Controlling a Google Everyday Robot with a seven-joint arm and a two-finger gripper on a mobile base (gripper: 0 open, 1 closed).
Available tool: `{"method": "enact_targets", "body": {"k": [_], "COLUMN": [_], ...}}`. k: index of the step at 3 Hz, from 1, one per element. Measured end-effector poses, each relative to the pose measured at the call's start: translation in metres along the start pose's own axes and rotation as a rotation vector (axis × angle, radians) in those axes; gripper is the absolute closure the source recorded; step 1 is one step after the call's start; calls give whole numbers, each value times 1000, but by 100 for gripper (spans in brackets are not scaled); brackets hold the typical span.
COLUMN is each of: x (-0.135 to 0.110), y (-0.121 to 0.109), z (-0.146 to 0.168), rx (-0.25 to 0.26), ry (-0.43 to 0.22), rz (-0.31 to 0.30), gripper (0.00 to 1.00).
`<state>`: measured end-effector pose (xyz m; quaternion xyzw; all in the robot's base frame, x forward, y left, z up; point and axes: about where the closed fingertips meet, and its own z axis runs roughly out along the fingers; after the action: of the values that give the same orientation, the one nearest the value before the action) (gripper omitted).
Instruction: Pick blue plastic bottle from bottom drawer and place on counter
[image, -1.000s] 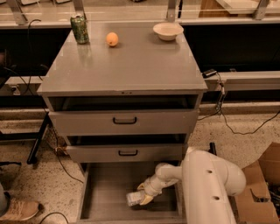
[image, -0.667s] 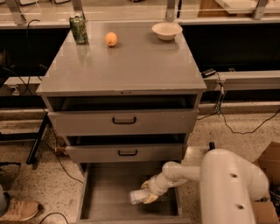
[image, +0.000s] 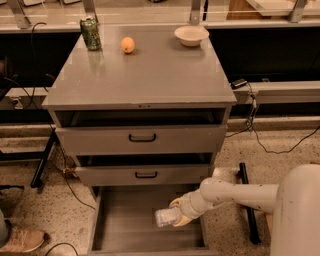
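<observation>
The blue plastic bottle (image: 166, 217) is a small clear bottle held sideways in my gripper (image: 178, 213), inside the open bottom drawer (image: 120, 227) toward its right side. The gripper's yellowish fingers (image: 183, 220) are closed around the bottle, which looks lifted off the drawer floor. My white arm (image: 240, 194) reaches in from the right. The counter (image: 150, 75) is the glossy grey cabinet top above.
On the counter stand a green patterned can (image: 90, 33) at the back left, an orange fruit (image: 128, 45) and a white bowl (image: 191, 35) at the back. The two upper drawers with black handles (image: 142, 137) are slightly pulled out. A shoe (image: 22, 240) is at the lower left.
The arm has drawn back to the right and the gripper with the bottle has risen clearly and moved toward the drawer's right side.
</observation>
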<state>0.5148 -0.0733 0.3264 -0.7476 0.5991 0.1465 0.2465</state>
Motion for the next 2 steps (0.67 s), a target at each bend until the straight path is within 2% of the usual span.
{"method": "enact_targets", "body": {"k": [1, 2], "x": [0, -8], "y": [0, 1], "z": [0, -13], "rx": [0, 7], "ry": [0, -12], "rz": [0, -18], "gripper": [100, 100]}}
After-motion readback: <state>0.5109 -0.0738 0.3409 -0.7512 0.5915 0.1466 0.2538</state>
